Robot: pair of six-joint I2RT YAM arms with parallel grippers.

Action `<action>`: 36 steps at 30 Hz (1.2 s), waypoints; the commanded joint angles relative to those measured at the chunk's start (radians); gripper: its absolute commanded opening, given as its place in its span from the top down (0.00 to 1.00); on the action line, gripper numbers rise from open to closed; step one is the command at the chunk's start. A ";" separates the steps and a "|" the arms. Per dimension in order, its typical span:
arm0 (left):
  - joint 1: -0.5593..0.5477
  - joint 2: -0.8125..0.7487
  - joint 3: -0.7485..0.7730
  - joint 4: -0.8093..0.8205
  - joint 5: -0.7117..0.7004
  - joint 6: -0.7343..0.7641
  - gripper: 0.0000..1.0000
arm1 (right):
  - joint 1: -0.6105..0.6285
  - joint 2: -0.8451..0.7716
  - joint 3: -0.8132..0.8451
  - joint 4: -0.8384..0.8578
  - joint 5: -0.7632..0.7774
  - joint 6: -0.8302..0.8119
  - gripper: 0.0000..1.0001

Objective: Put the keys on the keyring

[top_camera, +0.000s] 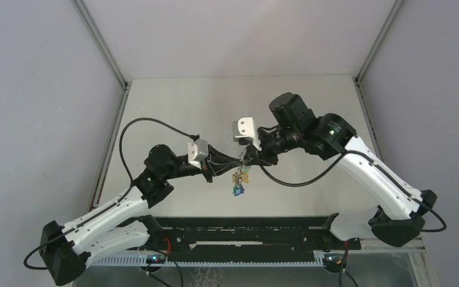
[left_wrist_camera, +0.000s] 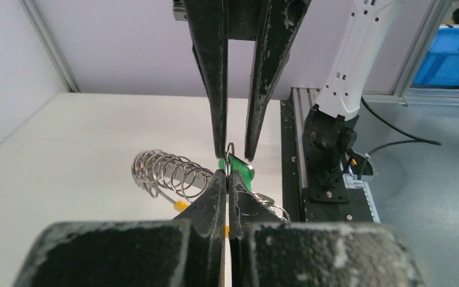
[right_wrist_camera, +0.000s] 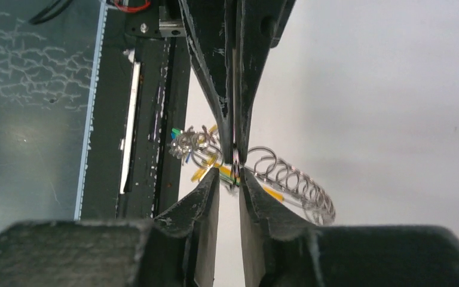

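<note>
Both grippers meet in mid-air above the table. My left gripper (left_wrist_camera: 228, 174) is shut on the thin wire of the keyring (left_wrist_camera: 229, 160). The keyring's silvery coil (left_wrist_camera: 167, 173) with its yellow band curves off to the side. A green key head (left_wrist_camera: 243, 173) sits just behind my left fingertips. My right gripper (right_wrist_camera: 230, 177) faces the left one tip to tip; its jaws stand slightly apart around the same wire (right_wrist_camera: 234, 173), with a gap showing. In the top view the bunch of keys (top_camera: 238, 182) hangs below the left gripper (top_camera: 236, 160) and the right gripper (top_camera: 248, 158).
A black rail (top_camera: 245, 230) runs along the table's near edge between the arm bases. Grey walls close in the table on the left, right and back. A blue bin (left_wrist_camera: 451, 57) stands beyond the table in the left wrist view.
</note>
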 commanded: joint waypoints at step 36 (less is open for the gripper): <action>0.000 -0.069 -0.060 0.268 -0.135 -0.033 1.00 | -0.216 -0.171 -0.346 0.617 -0.407 0.460 0.84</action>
